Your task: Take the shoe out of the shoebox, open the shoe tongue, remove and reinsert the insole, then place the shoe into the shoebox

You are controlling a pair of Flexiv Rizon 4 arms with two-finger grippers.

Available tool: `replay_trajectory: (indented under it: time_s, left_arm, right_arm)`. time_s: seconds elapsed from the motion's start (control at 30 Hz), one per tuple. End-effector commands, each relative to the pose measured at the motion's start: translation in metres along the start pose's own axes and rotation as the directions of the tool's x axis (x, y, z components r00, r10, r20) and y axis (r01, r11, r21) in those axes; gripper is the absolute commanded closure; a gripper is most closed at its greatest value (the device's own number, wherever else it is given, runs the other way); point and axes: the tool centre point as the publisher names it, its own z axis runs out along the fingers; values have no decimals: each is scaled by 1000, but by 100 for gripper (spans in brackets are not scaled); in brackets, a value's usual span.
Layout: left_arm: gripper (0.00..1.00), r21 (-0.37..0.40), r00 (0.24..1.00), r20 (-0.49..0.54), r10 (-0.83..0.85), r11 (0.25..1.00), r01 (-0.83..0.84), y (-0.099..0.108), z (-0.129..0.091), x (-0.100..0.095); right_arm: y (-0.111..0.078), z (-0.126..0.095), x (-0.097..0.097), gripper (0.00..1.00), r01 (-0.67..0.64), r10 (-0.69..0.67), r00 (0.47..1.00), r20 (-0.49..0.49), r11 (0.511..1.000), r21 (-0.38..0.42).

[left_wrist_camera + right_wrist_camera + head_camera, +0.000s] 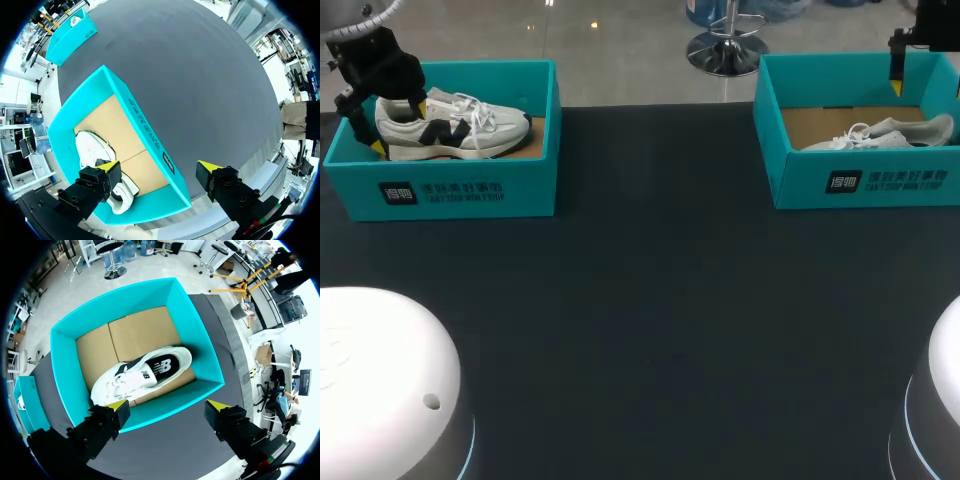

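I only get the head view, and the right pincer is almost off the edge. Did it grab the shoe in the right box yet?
Observer: No. The right wrist view shows the right pincer open above the right shoebox, with the right shoe ahead of it, untouched.
Operator: Is the squishy inside bit in there?
Observer: Yes, a dark insole shows through that shoe's opening.
Operator: What about the left pincer?
Observer: The left pincer is open too. One fingertip shows over the left shoe at its heel, the other over the table past the left shoebox wall.
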Motion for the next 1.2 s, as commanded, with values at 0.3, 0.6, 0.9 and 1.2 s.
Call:
replay_trajectory:
  time_s: [0.3, 0.6, 0.9, 1.2]
  left_arm:
    - [0, 1, 1000, -5, 0, 1000, 0, 1, -1, -1]
    - [0, -127, 942, -13, 334, 934, -333, 59, 15, -15]
    - [0, -99, 754, -26, 656, 749, -655, 92, 20, -25]
    - [0, -94, 528, -65, 846, 522, -848, 112, 28, -34]
  right_arm:
    - [-1, 0, -1, 0, -1, 1, 1000, -1, 1000, -3]
    - [-1, 0, -1, 0, -1, 1, 1000, -1, 1000, -3]
    - [-1, 0, -1, 0, -1, 1, 1000, -1, 1000, -3]
    - [-1, 0, -1, 0, -1, 1, 1000, -1, 1000, -3]
